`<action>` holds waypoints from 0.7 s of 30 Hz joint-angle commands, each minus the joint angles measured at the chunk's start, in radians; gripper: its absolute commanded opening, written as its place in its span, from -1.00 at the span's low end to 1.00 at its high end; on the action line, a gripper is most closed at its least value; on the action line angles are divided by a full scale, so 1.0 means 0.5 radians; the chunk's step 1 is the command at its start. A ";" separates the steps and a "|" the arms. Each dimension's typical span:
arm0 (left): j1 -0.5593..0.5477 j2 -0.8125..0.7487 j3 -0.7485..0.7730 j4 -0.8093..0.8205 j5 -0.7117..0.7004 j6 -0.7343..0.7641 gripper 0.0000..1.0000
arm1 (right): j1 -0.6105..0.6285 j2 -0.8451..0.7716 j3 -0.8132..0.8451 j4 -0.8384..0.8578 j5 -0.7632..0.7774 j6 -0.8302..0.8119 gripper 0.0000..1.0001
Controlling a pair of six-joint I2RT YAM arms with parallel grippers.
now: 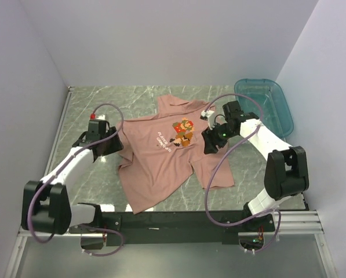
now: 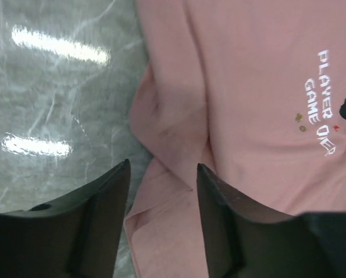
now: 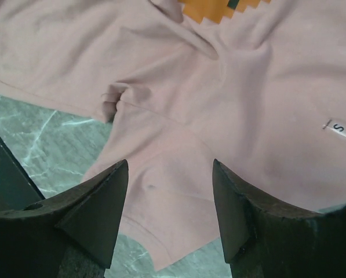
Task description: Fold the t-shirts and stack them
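Note:
A salmon-pink t-shirt (image 1: 161, 165) lies spread and rumpled on the marble table, print up, with an orange-brown pixel figure (image 1: 183, 131) and white text. My left gripper (image 1: 116, 145) is open above the shirt's bottom hem; the white text (image 2: 320, 116) shows to its right. My right gripper (image 1: 210, 145) is open above the right sleeve (image 3: 173, 197). A small white size tag (image 3: 338, 128) lies on the cloth there. Neither gripper holds cloth.
A clear teal plastic bin (image 1: 264, 104) stands at the back right of the table (image 1: 91, 104). White walls close in the sides and back. A black rail (image 1: 178, 221) runs along the near edge by the arm bases.

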 commanded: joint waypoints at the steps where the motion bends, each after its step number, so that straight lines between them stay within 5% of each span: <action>1: 0.171 0.071 0.058 0.026 0.185 -0.209 0.08 | -0.007 -0.129 0.020 0.046 -0.153 0.026 0.33; 9: 0.280 0.429 0.113 0.079 0.624 -0.108 -0.03 | -0.013 -0.172 0.005 0.012 -0.202 -0.008 0.33; 21: 0.274 0.672 0.307 0.033 0.594 -0.044 -0.06 | -0.013 -0.178 0.014 -0.031 -0.248 -0.029 0.33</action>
